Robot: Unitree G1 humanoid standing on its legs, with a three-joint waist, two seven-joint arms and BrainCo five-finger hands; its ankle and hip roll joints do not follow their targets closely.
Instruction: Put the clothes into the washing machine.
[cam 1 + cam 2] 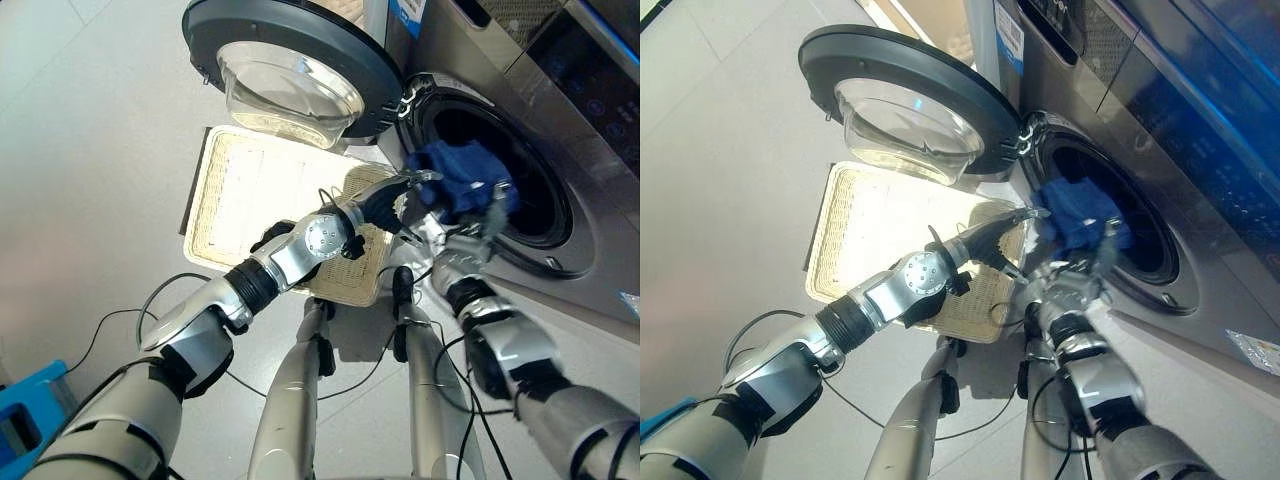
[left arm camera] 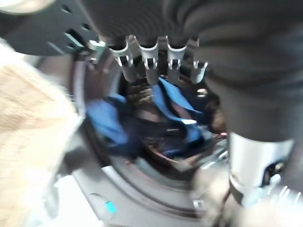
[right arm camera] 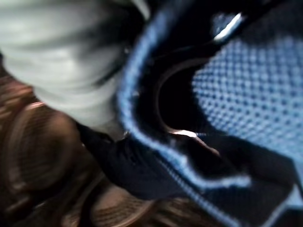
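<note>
A blue garment (image 1: 462, 180) bunches at the mouth of the washing machine's drum (image 1: 530, 190), half inside the dark opening. My right hand (image 1: 478, 232) reaches up from below, its fingers curled into the cloth; the right wrist view shows blue mesh fabric (image 3: 246, 90) pressed close against the hand. My left hand (image 1: 385, 203) is at the left edge of the opening. Its fingers (image 2: 149, 64) are straight and point at the garment (image 2: 111, 125) in the drum.
The round door (image 1: 290, 60) stands swung open to the left of the drum. A pale wicker basket (image 1: 250, 190) lies on the grey floor under my left arm. A blue object (image 1: 25, 415) sits at the lower left.
</note>
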